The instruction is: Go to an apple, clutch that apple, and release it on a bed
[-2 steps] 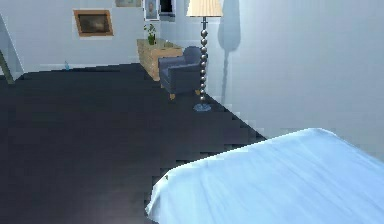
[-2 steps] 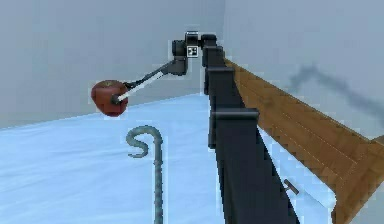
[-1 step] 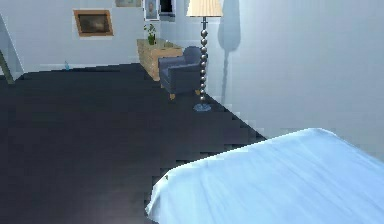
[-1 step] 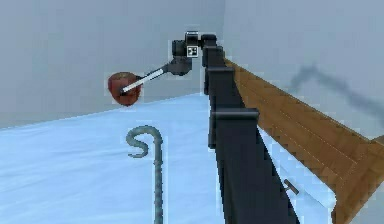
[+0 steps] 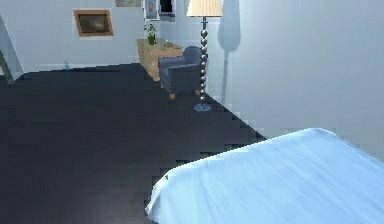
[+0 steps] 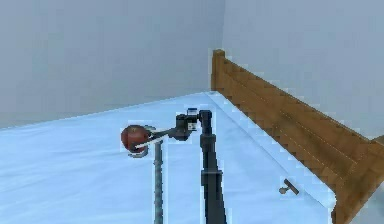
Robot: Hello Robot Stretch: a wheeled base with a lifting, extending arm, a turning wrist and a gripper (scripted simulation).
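Observation:
A round red apple (image 6: 133, 137) sits at the far end of my gripper (image 6: 150, 135), above or on the pale blue bed (image 6: 70, 170). I cannot tell whether the gripper holds it or whether it rests on the cover. The dark arm bar (image 6: 208, 170) reaches out over the mattress from the bottom edge. A wooden headboard (image 6: 290, 115) runs along the bed's right side. In the forward view a corner of the bed (image 5: 290, 175) shows at the bottom right.
A floor lamp (image 5: 203, 50), a blue armchair (image 5: 183, 70) and a wooden dresser (image 5: 155, 55) with a plant (image 5: 151, 35) stand by the far wall. A framed picture (image 5: 93, 22) hangs there. Dark open floor (image 5: 90, 130) spreads left of the bed.

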